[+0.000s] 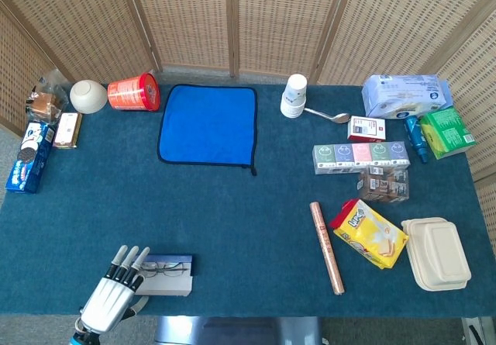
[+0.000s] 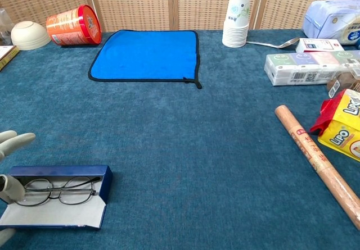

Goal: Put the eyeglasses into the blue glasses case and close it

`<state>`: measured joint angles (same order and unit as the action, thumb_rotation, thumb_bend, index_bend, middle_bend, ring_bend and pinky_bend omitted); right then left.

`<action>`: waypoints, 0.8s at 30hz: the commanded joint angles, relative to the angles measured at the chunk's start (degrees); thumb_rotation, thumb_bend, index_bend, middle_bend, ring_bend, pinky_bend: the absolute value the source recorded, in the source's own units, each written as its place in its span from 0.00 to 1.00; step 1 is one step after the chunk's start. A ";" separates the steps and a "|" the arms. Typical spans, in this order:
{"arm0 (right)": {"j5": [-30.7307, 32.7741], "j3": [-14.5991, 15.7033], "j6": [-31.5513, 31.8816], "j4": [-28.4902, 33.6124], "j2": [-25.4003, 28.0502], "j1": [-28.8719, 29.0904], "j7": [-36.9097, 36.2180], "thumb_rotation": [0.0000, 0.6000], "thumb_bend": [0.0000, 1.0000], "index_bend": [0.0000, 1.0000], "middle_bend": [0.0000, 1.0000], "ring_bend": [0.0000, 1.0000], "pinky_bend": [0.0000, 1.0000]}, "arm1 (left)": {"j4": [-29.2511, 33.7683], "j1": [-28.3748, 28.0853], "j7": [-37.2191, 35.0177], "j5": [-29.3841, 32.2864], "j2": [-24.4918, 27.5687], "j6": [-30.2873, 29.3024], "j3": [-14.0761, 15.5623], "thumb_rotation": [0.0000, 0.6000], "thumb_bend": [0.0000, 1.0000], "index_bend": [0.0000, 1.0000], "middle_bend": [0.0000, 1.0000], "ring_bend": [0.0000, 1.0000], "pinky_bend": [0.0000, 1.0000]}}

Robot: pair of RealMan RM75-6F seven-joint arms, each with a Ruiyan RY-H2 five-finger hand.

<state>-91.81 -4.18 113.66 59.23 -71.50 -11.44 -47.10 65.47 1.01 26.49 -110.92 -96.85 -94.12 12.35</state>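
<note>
The blue glasses case [image 1: 167, 276] [image 2: 61, 198] lies open near the table's front left edge. Its pale lid flap folds out toward me. The thin-framed eyeglasses [image 1: 164, 267] [image 2: 58, 191] lie inside it. My left hand [image 1: 114, 296] [image 2: 12, 149] is at the case's left end with its fingers spread. In the chest view the index finger is over that end while the other fingers [image 2: 17, 140] hover just beyond the case's far side. Nothing is gripped. My right hand shows in neither view.
A blue cloth [image 1: 208, 123] lies at the back centre, with a red can [image 1: 133, 93] and a white bowl [image 1: 88, 95] to its left. A paper-wrapped roll [image 1: 326, 246], a yellow snack bag [image 1: 370, 232] and boxes fill the right side. Snack packs [image 1: 29, 155] line the left edge.
</note>
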 commanded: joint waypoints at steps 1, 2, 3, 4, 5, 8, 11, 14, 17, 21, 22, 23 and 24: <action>0.06 -0.03 -0.08 -0.03 -0.01 -0.02 -0.06 1.00 0.35 0.00 0.04 0.00 0.11 | -0.12 0.05 -0.09 -0.14 -0.08 -0.08 0.07 0.68 0.27 0.47 0.00 0.00 0.00; 0.07 -0.03 -0.11 -0.05 -0.02 -0.04 -0.09 1.00 0.35 0.00 0.04 0.00 0.11 | -0.14 0.09 -0.15 -0.13 -0.11 -0.06 0.11 0.69 0.27 0.48 0.00 0.00 0.00; 0.09 -0.03 -0.16 -0.07 -0.03 -0.05 -0.12 1.00 0.35 0.00 0.04 0.00 0.11 | -0.14 0.13 -0.23 -0.10 -0.12 -0.02 0.13 0.69 0.27 0.49 0.01 0.00 0.00; 0.09 -0.02 -0.22 -0.12 -0.06 -0.06 -0.15 1.00 0.35 0.00 0.04 0.00 0.11 | -0.10 0.21 -0.40 0.03 -0.15 0.08 0.17 0.69 0.27 0.50 0.01 0.00 0.00; 0.07 -0.02 -0.23 -0.17 -0.11 -0.06 -0.17 1.00 0.35 0.00 0.04 0.00 0.11 | -0.06 0.27 -0.53 0.18 -0.14 0.23 0.19 0.69 0.28 0.51 0.02 0.00 0.00; 0.09 -0.09 -0.25 -0.26 -0.15 -0.09 -0.21 1.00 0.35 0.00 0.04 0.00 0.11 | 0.22 0.53 -0.59 0.71 0.04 0.84 0.31 0.71 0.29 0.53 0.02 0.00 0.00; 0.05 -0.10 -0.29 -0.24 -0.10 -0.13 -0.25 1.00 0.35 0.00 0.04 0.00 0.11 | 0.38 0.59 -0.55 0.94 0.20 1.35 0.37 0.70 0.32 0.55 0.03 0.00 0.00; -0.02 -0.10 -0.32 -0.13 -0.02 -0.11 -0.19 1.00 0.35 0.00 0.04 0.00 0.11 | 0.52 0.60 -0.57 1.23 0.29 1.87 0.39 0.69 0.37 0.55 0.03 0.00 0.00; -0.07 -0.13 -0.31 0.17 0.15 -0.12 -0.30 1.00 0.35 0.00 0.04 0.00 0.11 | 0.96 0.62 -0.76 1.62 0.44 2.43 0.39 0.69 0.40 0.56 0.04 0.00 0.00; -0.34 -0.16 -0.36 0.86 0.52 0.05 0.14 1.00 0.35 0.00 0.04 0.00 0.11 | 1.28 0.71 -1.56 2.33 0.36 2.91 0.15 0.69 0.45 0.57 0.05 0.00 0.00; -0.33 -0.16 -0.42 1.02 0.60 0.06 0.27 1.00 0.35 0.00 0.04 0.00 0.11 | 1.38 0.74 -1.78 2.50 0.32 3.02 0.12 0.69 0.46 0.57 0.05 0.00 0.00; -0.34 -0.15 -0.48 1.20 0.69 0.05 0.37 1.00 0.35 0.00 0.04 0.00 0.11 | 1.49 0.80 -2.11 2.70 0.26 3.13 0.10 0.70 0.46 0.57 0.05 0.00 0.00; -0.31 -0.14 -0.53 1.27 0.73 0.03 0.46 1.00 0.35 0.00 0.04 0.00 0.11 | 1.61 0.90 -2.56 3.00 0.17 3.26 0.08 0.72 0.46 0.57 0.05 0.00 0.00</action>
<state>-92.12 -4.32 113.17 60.44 -70.81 -11.40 -46.68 66.92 1.80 24.32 -108.22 -96.57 -91.04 12.48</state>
